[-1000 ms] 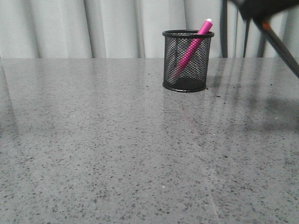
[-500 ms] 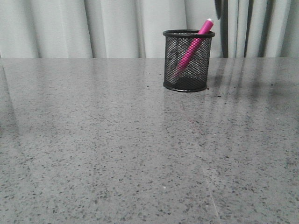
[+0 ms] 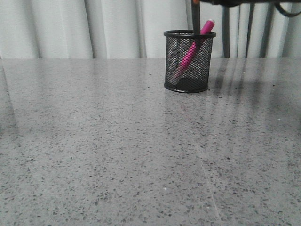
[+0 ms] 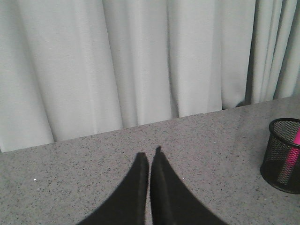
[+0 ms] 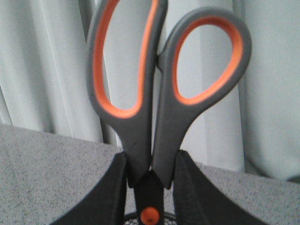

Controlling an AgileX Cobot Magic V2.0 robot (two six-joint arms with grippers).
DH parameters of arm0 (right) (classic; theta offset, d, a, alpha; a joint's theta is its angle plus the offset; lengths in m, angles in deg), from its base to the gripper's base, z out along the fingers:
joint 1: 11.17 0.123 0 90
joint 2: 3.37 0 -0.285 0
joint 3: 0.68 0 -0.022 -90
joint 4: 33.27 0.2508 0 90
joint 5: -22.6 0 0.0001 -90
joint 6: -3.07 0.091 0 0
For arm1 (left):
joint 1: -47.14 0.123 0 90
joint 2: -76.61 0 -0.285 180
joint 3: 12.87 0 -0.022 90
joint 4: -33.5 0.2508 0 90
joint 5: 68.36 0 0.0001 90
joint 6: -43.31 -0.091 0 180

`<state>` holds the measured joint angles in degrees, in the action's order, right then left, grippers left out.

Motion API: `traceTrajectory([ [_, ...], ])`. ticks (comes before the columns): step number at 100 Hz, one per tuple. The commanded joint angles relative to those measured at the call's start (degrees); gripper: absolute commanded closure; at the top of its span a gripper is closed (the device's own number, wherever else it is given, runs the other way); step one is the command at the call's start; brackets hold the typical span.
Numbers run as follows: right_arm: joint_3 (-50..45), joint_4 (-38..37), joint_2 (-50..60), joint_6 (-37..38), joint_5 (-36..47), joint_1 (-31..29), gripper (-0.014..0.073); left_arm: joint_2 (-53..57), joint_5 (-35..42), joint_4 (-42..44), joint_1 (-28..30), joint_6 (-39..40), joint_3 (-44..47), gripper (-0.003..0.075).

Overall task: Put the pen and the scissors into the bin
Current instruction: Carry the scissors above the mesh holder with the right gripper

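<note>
While most of the front view is just bare speckled grey table (image 3: 117,155), the action sits toward the back, upper right of centre. That's where the bin (image 3: 189,61) stands upright on the tabletop, black mesh with a solid rim. The pen (image 3: 193,48) is already inside it, leaning diagonally so its white-tipped end pokes out over the rim on the right side. A dark narrow blade (image 3: 195,16) comes straight down from the top edge of the frame and meets the rim right beside the pen; whether the tip is actually inside the cup is hard to call from here.

Over in the right wrist view, the right gripper (image 5: 149,187) is clamped on the scissors (image 5: 154,93), fingers pressing both sides of the grey handles just above the orange pivot dot, loops pointing up, a sliver of mesh rim at the bottom edge.

Left wrist view: the left gripper (image 4: 150,164) has its fingers pressed together with nothing in them, hanging over the table, with the bin at the lower right of that frame. Pale curtain (image 3: 70,28) fills the background.
</note>
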<state>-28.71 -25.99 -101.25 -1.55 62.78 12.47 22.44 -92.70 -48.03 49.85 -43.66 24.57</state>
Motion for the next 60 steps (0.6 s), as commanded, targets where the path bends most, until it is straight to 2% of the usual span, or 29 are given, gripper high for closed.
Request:
traceTrajectory([
  [1, 0.83, -0.14, 1.08, 1.04, 6.62, 0.10, 0.0670, 0.36, -0.16, -2.45, -0.44, 0.00, -1.50, 0.0739],
  [60, -2.65, -0.14, -0.19, 1.26, 7.48, 0.10, 0.0668, 0.36, -0.16, -2.45, -0.44, 0.00, -1.50, 0.0739],
])
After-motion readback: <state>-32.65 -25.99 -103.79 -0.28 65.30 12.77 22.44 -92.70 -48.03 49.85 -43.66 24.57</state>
